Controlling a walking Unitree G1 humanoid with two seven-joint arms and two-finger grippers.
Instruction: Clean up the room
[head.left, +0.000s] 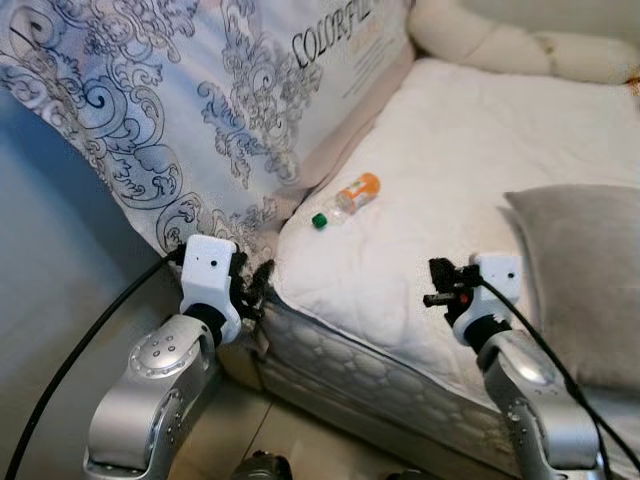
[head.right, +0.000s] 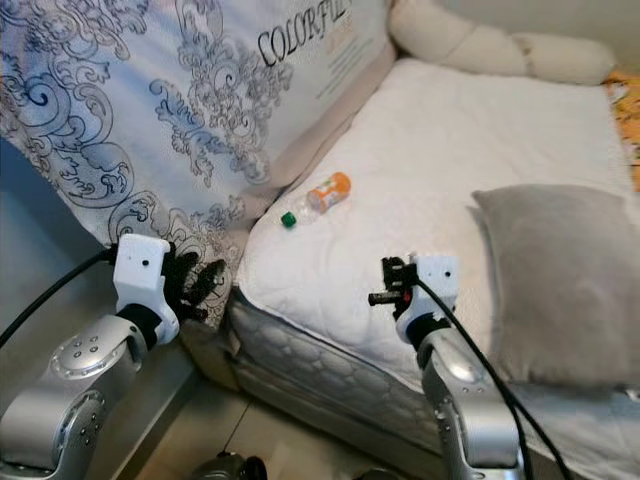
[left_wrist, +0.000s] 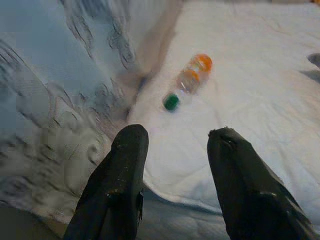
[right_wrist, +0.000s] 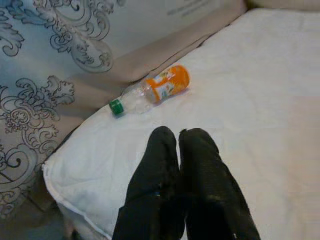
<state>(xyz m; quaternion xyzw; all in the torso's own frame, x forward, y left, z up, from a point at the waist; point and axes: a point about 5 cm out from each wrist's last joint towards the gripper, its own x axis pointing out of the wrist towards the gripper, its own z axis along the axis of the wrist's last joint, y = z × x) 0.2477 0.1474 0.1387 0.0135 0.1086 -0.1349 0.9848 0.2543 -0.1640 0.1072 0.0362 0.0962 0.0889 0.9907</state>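
The bottle (head.left: 351, 197) lies untouched on the bed (head.left: 470, 150) — left gripper (left_wrist: 176, 145) apart, right gripper (right_wrist: 179, 137) together, both short of it.

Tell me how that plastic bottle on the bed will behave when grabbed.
The bottle looks nearly empty, so probably light and easily crushed by firm fingers. Lying on its side on the soft white mattress, its round body may roll if nudged. The clear smooth plastic could be slippery.
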